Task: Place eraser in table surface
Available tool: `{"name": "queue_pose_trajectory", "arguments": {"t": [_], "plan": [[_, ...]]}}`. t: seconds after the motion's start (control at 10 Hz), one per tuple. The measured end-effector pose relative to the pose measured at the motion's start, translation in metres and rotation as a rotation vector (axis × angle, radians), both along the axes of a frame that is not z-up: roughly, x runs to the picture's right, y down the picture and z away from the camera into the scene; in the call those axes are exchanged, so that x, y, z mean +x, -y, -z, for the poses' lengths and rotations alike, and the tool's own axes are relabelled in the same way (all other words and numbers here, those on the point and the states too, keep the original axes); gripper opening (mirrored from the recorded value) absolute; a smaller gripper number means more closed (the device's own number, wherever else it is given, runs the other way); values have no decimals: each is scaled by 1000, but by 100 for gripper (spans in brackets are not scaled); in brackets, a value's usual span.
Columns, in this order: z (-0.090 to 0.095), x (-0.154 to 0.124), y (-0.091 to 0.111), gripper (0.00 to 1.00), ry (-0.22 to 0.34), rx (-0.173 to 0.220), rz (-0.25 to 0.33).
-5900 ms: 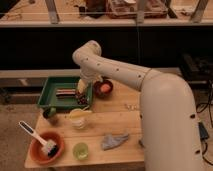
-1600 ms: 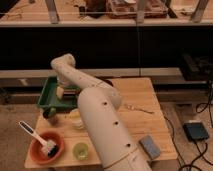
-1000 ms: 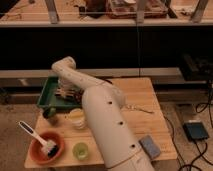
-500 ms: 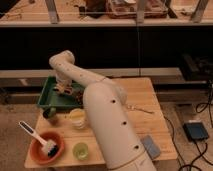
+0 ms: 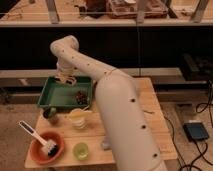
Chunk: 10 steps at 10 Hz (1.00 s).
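Observation:
My gripper (image 5: 66,79) hangs from the white arm over the back left part of the green tray (image 5: 52,102). A small dark reddish thing (image 5: 80,95) lies in the tray to the gripper's right. The gripper holds a small dark thing, likely the eraser. The light wooden table surface (image 5: 152,115) carries the tray at its back left, and my arm covers much of its middle.
An orange bowl (image 5: 37,150) holding a white brush (image 5: 37,137) stands front left. Near it are a small green cup (image 5: 81,150), a yellow cup (image 5: 79,118) and a dark green thing (image 5: 50,113). A grey cloth (image 5: 105,145) peeks out beside my arm. A black pedal (image 5: 197,131) lies on the floor.
The gripper has moved over the tray's back left at about the same height; the elbow has lifted a little. Apart from the small dark thing now in the gripper, the things on the table have not moved.

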<state>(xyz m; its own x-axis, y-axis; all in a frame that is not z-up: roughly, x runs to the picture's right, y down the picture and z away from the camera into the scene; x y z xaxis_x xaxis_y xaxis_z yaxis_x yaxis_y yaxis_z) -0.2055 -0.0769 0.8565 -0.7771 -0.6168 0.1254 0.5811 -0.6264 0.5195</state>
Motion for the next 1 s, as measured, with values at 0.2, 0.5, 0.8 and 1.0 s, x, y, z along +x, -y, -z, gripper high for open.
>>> {"name": "queue_pose_trajectory", "arguments": {"t": [0.2, 0.5, 0.8, 1.0], "plan": [[13, 47, -8, 0, -12, 0, -55], [32, 118, -31, 0, -61, -1, -153], [43, 200, -65, 0, -137, -20, -262], [45, 230, -85, 0, -157, -46, -285]]}}
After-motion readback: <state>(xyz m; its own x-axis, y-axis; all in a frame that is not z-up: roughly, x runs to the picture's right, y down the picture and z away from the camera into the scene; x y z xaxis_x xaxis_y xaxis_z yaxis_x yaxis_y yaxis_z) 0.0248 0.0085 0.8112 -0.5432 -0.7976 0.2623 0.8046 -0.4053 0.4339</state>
